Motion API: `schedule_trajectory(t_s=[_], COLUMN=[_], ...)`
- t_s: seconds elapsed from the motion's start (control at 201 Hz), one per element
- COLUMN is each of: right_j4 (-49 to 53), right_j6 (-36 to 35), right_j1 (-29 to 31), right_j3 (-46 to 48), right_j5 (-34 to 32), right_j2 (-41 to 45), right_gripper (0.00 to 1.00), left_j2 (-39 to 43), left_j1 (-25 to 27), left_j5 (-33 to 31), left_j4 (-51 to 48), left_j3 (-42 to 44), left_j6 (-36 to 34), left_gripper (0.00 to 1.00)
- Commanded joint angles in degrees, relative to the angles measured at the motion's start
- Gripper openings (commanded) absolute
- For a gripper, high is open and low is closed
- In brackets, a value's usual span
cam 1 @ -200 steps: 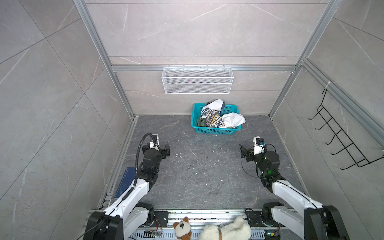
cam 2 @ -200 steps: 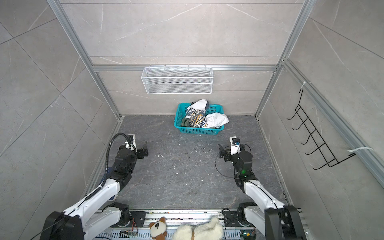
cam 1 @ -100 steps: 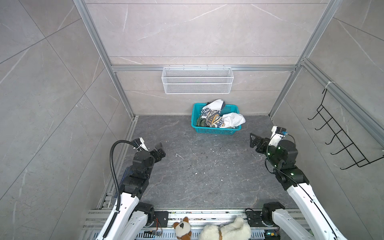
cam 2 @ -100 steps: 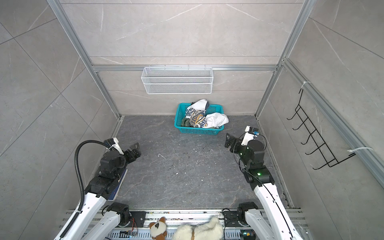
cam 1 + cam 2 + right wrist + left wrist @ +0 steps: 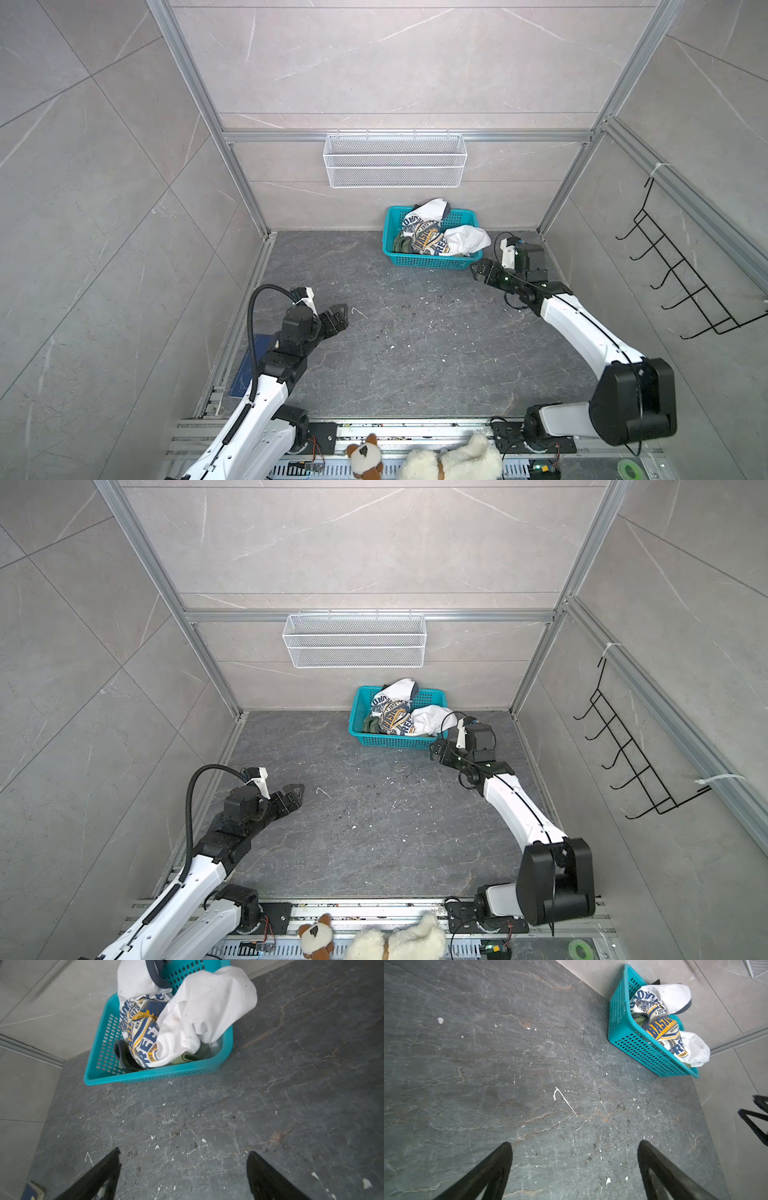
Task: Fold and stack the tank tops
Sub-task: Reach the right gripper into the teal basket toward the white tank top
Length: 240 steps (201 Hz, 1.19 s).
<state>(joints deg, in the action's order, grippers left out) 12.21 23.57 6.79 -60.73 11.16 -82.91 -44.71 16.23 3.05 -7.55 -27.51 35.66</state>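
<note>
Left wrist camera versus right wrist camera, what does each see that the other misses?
Only the left wrist view: the open left claw and a wire shelf corner. Only the right wrist view: a blue pad corner. Both: the open right claw, at the frame edge in the left wrist view, the teal basket holding the crumpled white tank top and olive tank top, and the dark floor.

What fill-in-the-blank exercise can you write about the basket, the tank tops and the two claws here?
Both tank tops lie crumpled inside the teal basket, so neither is ____ yet.
The left claw and the right claw both stand ____ and hold nothing.
The claw closer to the basket is the ____ one.
The white mesh shelf hangs on the wall ____ the basket.
Missing words: folded; open; right; above.
</note>
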Motion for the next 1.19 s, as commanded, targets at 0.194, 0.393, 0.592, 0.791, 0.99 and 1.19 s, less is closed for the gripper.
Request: schedule_trajectory(t_s=[0.194, 0.393, 0.592, 0.791, 0.99, 1.19], right_j4=[3.3, 4.3, 5.9, 3.6, 6.3, 5.9], right_j6=[-0.2, 1.3, 1.9, 3.0, 3.0, 1.9], right_j1=[0.2, 0.4, 1.6, 2.5, 3.1, 7.0], right_j3=[-19.6, -28.3, -32.4, -33.9, -38.9, -40.3], right_j5=[-6.1, -8.7, -12.0, -13.2, -14.4, -15.1], right_j2=[-17.8, -25.1, -29.6, -32.7, -37.3, -36.5], right_gripper=[0.82, 0.76, 0.68, 0.65, 0.51, 0.17], left_j2=[0.5, 0.7, 1.5, 2.0, 2.9, 2.8], left_j1=[1.4, 1.5, 1.5, 1.5, 1.6, 1.6], left_j5=[2.6, 2.2, 1.9, 2.1, 2.2, 2.1], left_j4=[2.5, 0.9, 0.8, 0.9, -0.2, -0.2], left_j3=[0.7, 0.3, 0.5, 1.2, 1.6, 1.9], left_j6=[0.3, -0.1, 0.3, 0.8, 0.6, 0.5], left_gripper=[0.98, 1.0, 1.0, 1.0, 1.0, 1.0])
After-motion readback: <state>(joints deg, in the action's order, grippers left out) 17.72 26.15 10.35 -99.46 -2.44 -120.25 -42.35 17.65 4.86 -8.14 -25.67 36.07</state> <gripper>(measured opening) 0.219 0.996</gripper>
